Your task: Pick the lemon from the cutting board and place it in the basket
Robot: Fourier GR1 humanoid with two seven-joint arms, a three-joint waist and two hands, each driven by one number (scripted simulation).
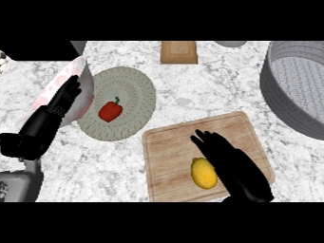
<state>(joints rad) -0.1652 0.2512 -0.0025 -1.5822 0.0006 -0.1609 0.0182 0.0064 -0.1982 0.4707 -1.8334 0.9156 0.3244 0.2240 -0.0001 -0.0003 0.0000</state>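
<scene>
one lemon [204, 173] lies on the cutting board [182, 142], toward its near edge, and the right hand [231, 163] hangs just beside it on the right, fingers stretched out and holding nothing. the left hand [51, 118] rests open at the view's left. if those fingers close from one side only, i judge the rounded lemon may roll off the board; the basket [298, 90], well apart at the far right, has a tall wall to clear.
</scene>
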